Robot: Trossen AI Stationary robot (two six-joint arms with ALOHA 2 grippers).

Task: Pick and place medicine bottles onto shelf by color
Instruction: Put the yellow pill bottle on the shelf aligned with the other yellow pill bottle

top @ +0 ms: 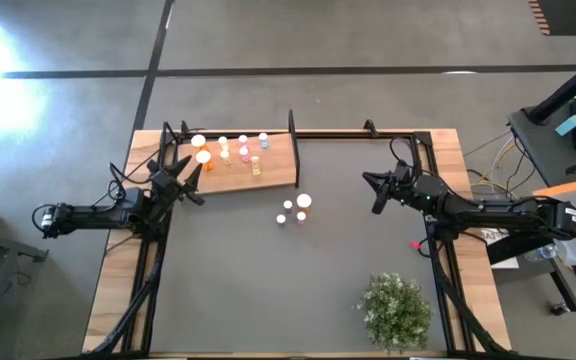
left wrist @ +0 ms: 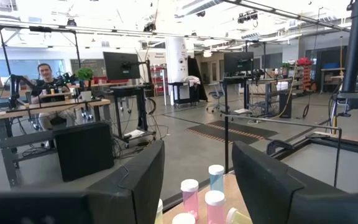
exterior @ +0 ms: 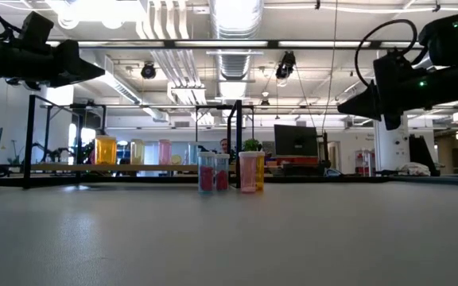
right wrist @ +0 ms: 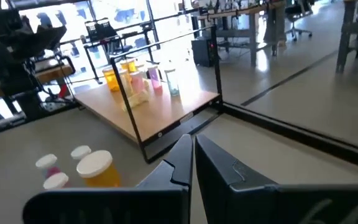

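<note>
The wooden shelf (top: 268, 172) lies at the far left of the mat, with a black post (top: 291, 125) at its far right corner. Several medicine bottles (top: 243, 148) with white caps stand on it: orange, pink, yellow and blue (right wrist: 135, 78). A small cluster of bottles (top: 295, 209) stands on the mat just off the shelf's right near corner, among them an orange one (right wrist: 98, 169) and a pink one (exterior: 249, 171). My left gripper (top: 196, 182) hovers open over the shelf's left edge, with pink and blue bottles (left wrist: 204, 190) beyond its fingers. My right gripper (top: 373, 192) hangs shut and clear of the mat, right of the cluster.
A green bushy plant (top: 396, 310) stands near the mat's near right corner. A black frame rail (top: 368, 133) runs along the far edge and down both sides. Bare grey mat (top: 268, 290) stretches between the arms and the near edge. A person sits at a desk far off (left wrist: 42, 78).
</note>
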